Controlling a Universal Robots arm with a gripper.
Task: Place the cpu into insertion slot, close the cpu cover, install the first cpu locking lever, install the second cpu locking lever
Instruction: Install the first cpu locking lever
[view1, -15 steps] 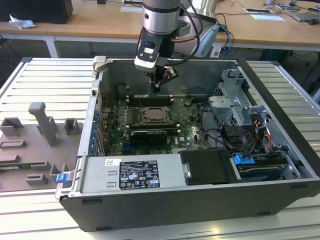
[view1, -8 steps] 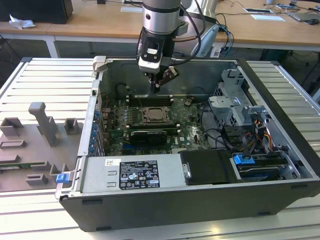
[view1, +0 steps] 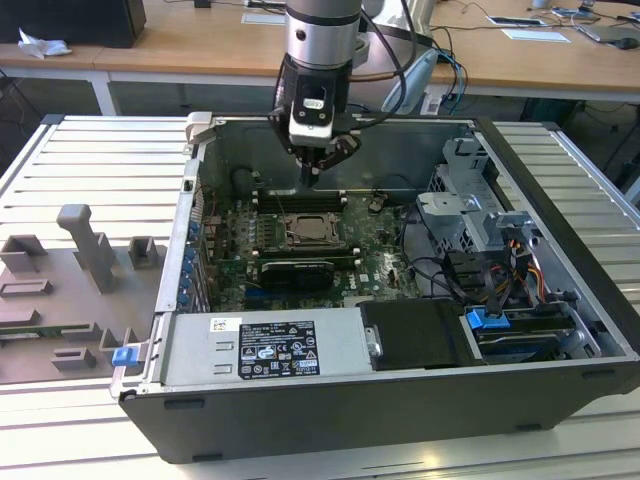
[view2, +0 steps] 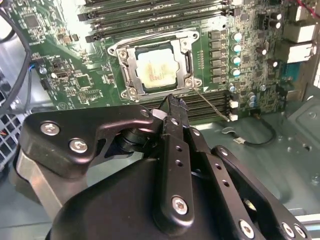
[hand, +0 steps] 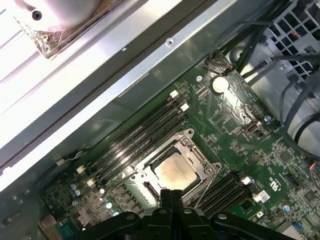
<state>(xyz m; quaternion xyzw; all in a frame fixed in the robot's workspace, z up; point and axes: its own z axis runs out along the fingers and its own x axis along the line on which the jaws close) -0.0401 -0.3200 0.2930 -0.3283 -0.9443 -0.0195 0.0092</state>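
Tool (view1: 312, 180) vertical, closed, hovering above cpu (view1: 313, 232)

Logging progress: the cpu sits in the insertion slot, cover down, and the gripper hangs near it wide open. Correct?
Not quite: the gripper is shut, fingers pressed together, as the first wrist view shows. The cpu does sit in the insertion slot under the lowered cpu cover.

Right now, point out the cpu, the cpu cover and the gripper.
cpu (view2: 156, 67): second wrist view, middle of its pale metal face.
cpu cover (view2: 131, 69): second wrist view, one side bar of the silvery frame.
gripper (hand: 172, 193): first wrist view, between its shut fingertips.
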